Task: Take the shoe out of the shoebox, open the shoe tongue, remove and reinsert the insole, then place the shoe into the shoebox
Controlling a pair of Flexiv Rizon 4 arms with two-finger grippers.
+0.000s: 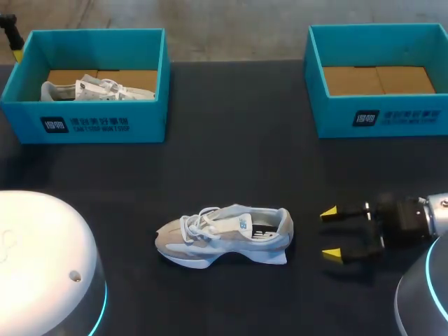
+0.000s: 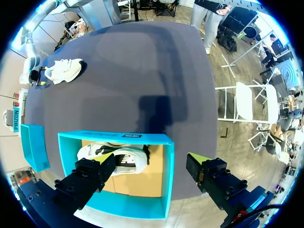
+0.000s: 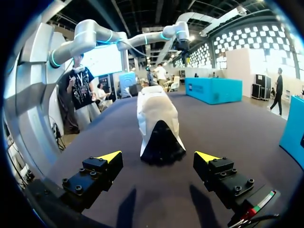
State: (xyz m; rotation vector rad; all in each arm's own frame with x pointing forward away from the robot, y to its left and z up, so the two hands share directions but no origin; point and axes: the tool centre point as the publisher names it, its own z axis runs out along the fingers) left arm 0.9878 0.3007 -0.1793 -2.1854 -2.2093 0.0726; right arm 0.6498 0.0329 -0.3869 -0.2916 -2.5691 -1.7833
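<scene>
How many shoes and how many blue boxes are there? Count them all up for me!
Grey-and-white lace-up sneakers: 2 (loose sneaker out on the tabletop, boxed sneaker inside the left box)
Open teal cardboard shoeboxes: 2 (left shoebox, right shoebox)
Total: 4

Below the left claw point(image 2: 151, 158), one of its fingers point(image 2: 90, 178) covers part of the boxed shoe point(image 2: 130, 159). Ahead of the right claw point(image 3: 158, 154), the other shoe point(image 3: 156, 118) sits heel-on, so its toe and laces are hidden.
</scene>
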